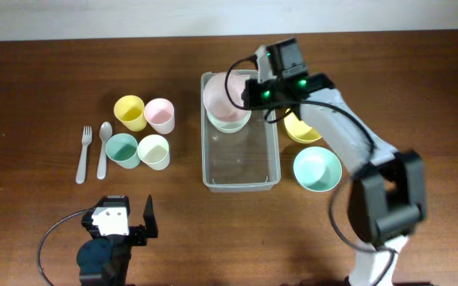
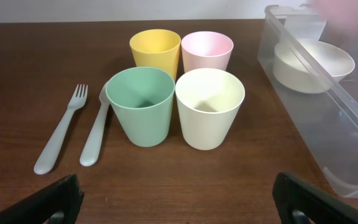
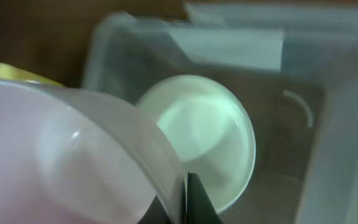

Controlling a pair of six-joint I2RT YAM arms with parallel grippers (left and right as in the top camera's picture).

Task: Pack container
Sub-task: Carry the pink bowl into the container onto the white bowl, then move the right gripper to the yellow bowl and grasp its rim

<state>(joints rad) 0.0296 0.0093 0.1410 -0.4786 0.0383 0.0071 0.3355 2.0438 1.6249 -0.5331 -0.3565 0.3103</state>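
Note:
The clear container (image 1: 241, 176) lies in the middle of the table and also shows in the left wrist view (image 2: 328, 124) and the right wrist view (image 3: 328, 124). A pale green bowl (image 1: 230, 121) sits in its far end (image 3: 204, 140). My right gripper (image 1: 253, 89) is shut on the rim of a pink bowl (image 1: 219, 95), holding it tilted just above the green bowl (image 3: 73, 168). My left gripper (image 1: 126, 222) is open and empty near the front edge, its fingers wide apart (image 2: 176, 199).
Four cups stand left of the container: yellow (image 1: 130, 112), pink (image 1: 160, 115), green (image 1: 122, 149), cream (image 1: 154, 151). A fork (image 1: 83, 153) and a spoon (image 1: 103, 148) lie further left. A yellow bowl (image 1: 300, 129) and a teal bowl (image 1: 317, 169) sit right of the container.

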